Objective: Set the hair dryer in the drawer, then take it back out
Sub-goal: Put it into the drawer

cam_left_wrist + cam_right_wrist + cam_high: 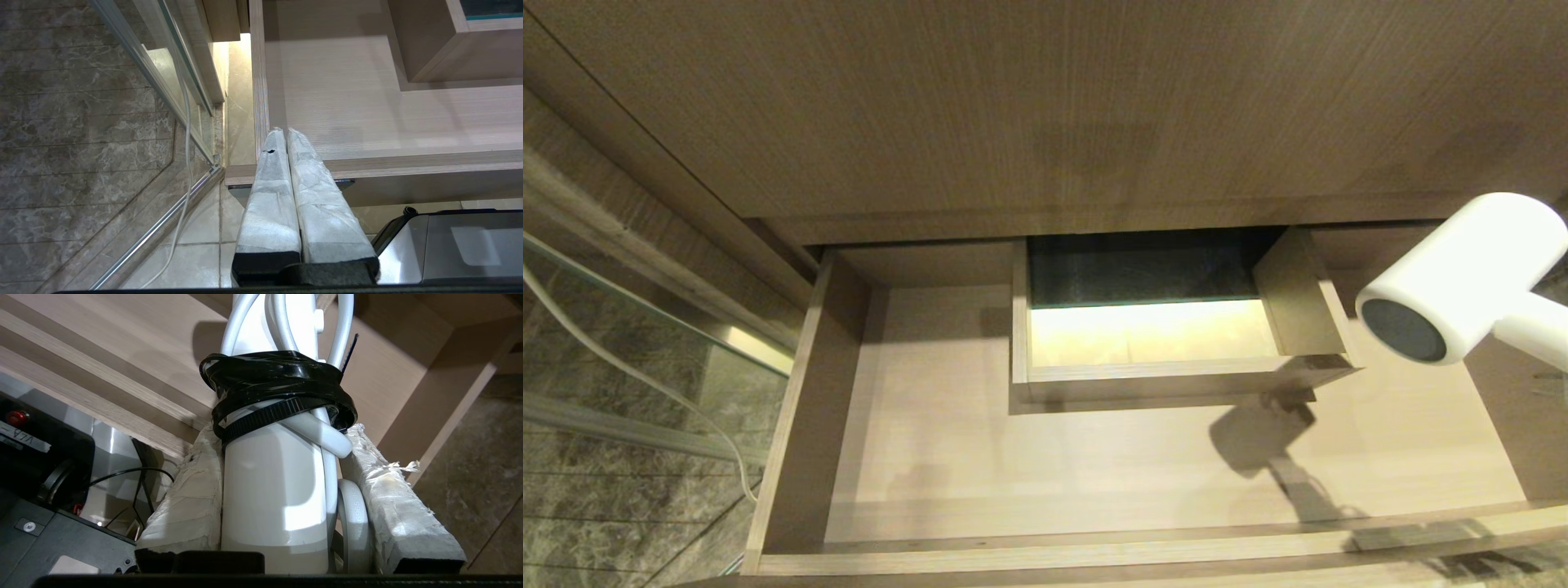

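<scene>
Fingers (192, 490) of the right gripper (282, 477), wrapped in pale tape, are clamped on the dryer (269, 490) handle, one on each side. Just past the fingertips a black strap (282, 388) binds the white cord (322, 433) to the handle. Behind the dryer lie the pale wood of the drawer (122, 347) and its front rail, with dark robot hardware (36, 457) to one side and brown stone floor (482, 465) to the other.

From the head, the drawer (1094, 465) stands pulled open below a taller wood panel (1045, 106). A boxed cut-out (1168, 359) sits at the back middle of the drawer, dark at the rear and lit yellow at the bottom. The dryer (1462, 278) hangs at the right edge of this view, above the drawer's right rear part and not touching the wood; its grey round end faces left and forward, and its handle runs off the edge. Its shadow falls on the drawer floor near the cut-out's right front corner. A glass panel (645, 327) and a white cable (629, 367) show at the left.

Seen from the left wrist, the left gripper (286, 134) hangs with its taped fingers (269, 196) pressed together and holding nothing, over the drawer's (367, 114) left front corner. Marble floor tiles (81, 122) and the glass panel's (171, 53) metal track lie beside it.
</scene>
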